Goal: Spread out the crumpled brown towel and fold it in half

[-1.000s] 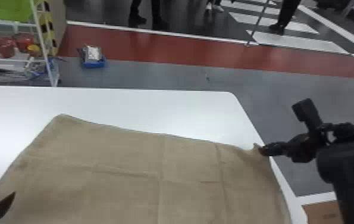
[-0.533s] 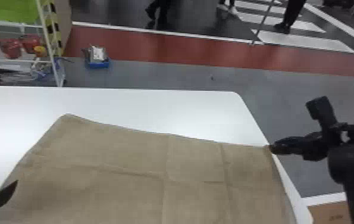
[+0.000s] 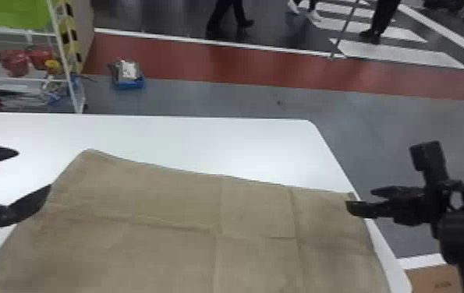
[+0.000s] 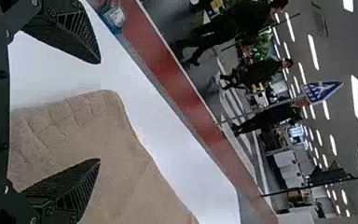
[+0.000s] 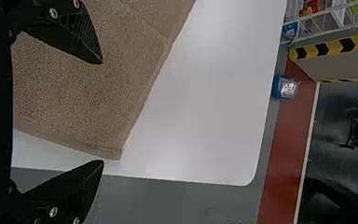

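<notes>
Ceiling lights (image 4: 356, 98), towel (image 4: 107, 144): left wrist view

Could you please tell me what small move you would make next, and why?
I would probably ease the open left gripper toward the far left corner of the brown fabric towel, since the towel lies spread but unfolded on the white table and that corner is ungripped.

Brown towel (image 3: 156, 202), white table (image 3: 211, 144), red floor band (image 3: 242, 64)

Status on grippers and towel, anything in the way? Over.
Towel spread, creased, not folded. Left gripper open near its left edge. Right gripper open by its far right corner. No obstruction seen.
</notes>
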Motion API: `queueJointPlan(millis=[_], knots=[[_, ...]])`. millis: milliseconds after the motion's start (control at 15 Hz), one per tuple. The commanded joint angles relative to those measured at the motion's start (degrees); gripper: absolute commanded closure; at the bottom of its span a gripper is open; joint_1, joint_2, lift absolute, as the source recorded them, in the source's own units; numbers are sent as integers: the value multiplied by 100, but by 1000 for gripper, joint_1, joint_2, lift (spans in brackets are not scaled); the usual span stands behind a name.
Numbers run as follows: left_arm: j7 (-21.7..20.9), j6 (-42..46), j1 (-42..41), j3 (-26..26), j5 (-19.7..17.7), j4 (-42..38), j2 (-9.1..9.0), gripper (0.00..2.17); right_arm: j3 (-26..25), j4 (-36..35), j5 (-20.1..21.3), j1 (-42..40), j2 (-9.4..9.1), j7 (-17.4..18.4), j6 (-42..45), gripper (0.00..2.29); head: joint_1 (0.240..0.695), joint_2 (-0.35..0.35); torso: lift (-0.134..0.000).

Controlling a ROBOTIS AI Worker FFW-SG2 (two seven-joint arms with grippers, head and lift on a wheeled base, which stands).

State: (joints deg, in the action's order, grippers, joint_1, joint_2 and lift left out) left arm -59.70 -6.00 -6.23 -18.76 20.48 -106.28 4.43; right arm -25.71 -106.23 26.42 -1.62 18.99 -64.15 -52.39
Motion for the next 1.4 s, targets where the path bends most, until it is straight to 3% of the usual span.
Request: queueJointPlan(millis=[0, 133, 267, 467, 800, 1067, 1333], knots=[[-25, -521, 667, 321, 87, 468, 5, 205, 39, -12, -14, -120, -62, 34, 22, 83, 695, -245, -123], [-200, -908, 1379, 470, 219, 1013, 23, 205, 48, -12, -6, -172, -114, 34, 128, 83, 695, -248, -123], [-306, -1172, 1951, 549, 641, 1540, 14, 215, 180, 32, 3, -155, -114, 52, 145, 83, 695, -249, -123], [-904, -1242, 2663, 690, 782, 2384, 49, 265, 303, 85, 47, -128, -114, 69, 198, 83, 695, -233, -123], [-754, -1207, 3638, 1384, 1300, 3887, 5, 383, 321, 155, 56, -199, -141, 69, 233, 83, 695, -251, -123], [-666, -996, 4007, 1894, 1652, 4651, 5, 383, 277, 155, 56, -287, -141, 87, 321, 83, 695, -273, -123], [-745, -732, 4253, 1903, 2038, 5100, 93, 383, 241, 164, 47, -339, -132, 105, 497, 83, 695, -287, -123]])
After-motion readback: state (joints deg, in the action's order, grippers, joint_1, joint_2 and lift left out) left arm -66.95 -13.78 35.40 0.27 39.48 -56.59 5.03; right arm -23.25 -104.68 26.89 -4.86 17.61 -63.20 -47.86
